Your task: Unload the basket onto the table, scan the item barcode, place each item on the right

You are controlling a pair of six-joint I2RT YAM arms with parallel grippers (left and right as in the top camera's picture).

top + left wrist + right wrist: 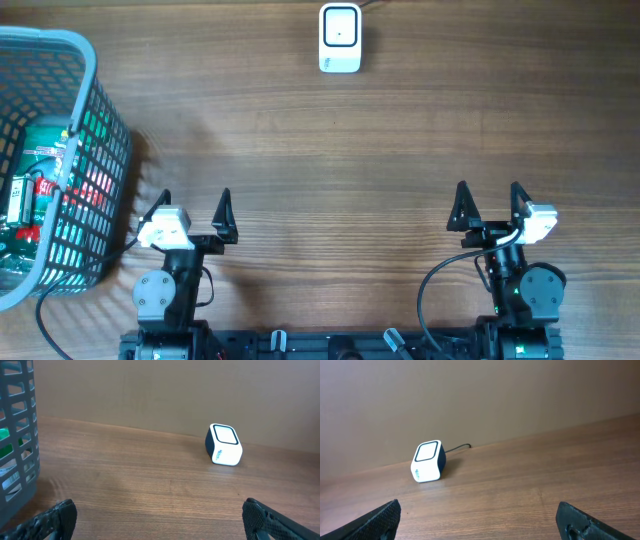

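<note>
Look first at the left gripper [194, 197]: parked low at the near edge of the table [330, 150], fingers spread wide, pinching nothing. Same for the right gripper [488, 190]: spread wide, empty, parked at the near edge on the other side. Likely a waiting pose, chosen for keeping the middle of the table free and both wrist cameras turned toward the far edge.

Find the scanner [340, 38] at the far edge, about midway between the 2 grippers and well apart from both. Standing there as a small white block, with a dark-framed window turned upward and tilted somewhat toward the near side, and a thin cable [457, 448] leaving behind it. Probably set so for easy reach from either side and for presenting a label from above or from the front.

Look for the item to scan inside the grey basket [95, 90] at the left edge of the table, near the left gripper. Filled with several packages [40, 190], green and red, seen through the open top and the mesh. Impossible to tell which 1 to take, or to find any barcode.

Judged as the very beginning of the task. Next, probably a job for the left gripper, being nearest to the basket: reach over the rim, pinch 1 package, lift out, carry to the scanner, turn the barcode toward the window. Risks to mind: catching a finger in the mesh wall, or covering the barcode with the grip itself.
</note>
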